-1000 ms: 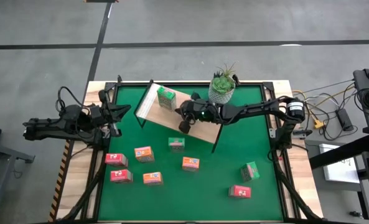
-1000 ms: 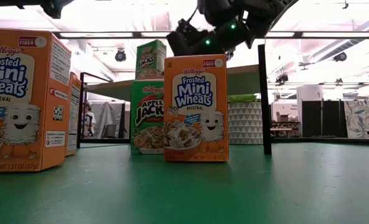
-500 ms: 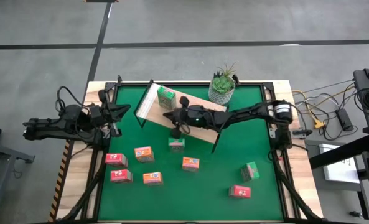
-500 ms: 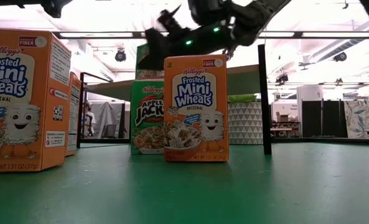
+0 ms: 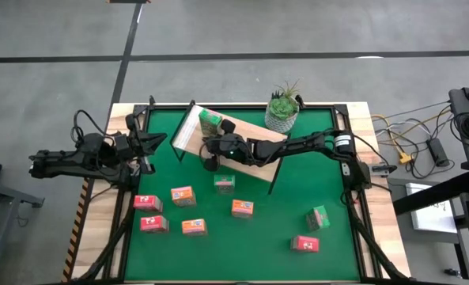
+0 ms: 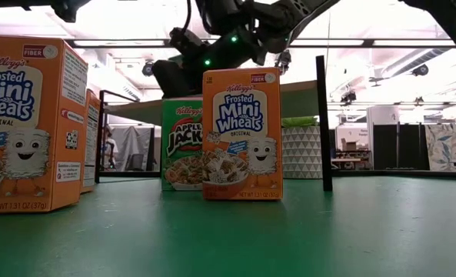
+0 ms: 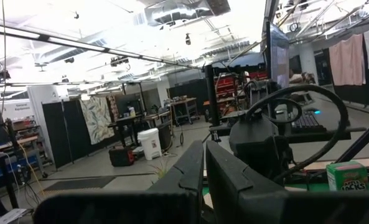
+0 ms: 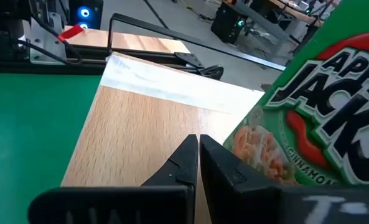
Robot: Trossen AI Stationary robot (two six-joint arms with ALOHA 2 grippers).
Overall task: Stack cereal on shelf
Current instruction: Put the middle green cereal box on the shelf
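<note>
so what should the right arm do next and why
Probably use the right gripper, shut and empty beside the green box on the shelf, to push that box farther back and straighter, making room: eight boxes are still off the shelf.

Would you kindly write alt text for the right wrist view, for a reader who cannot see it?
The right gripper, fingers shut and empty, hovers over the light-wood shelf beside a green Apple Jacks cereal box standing on it. Green table mat lies alongside the shelf's white edge.
</note>
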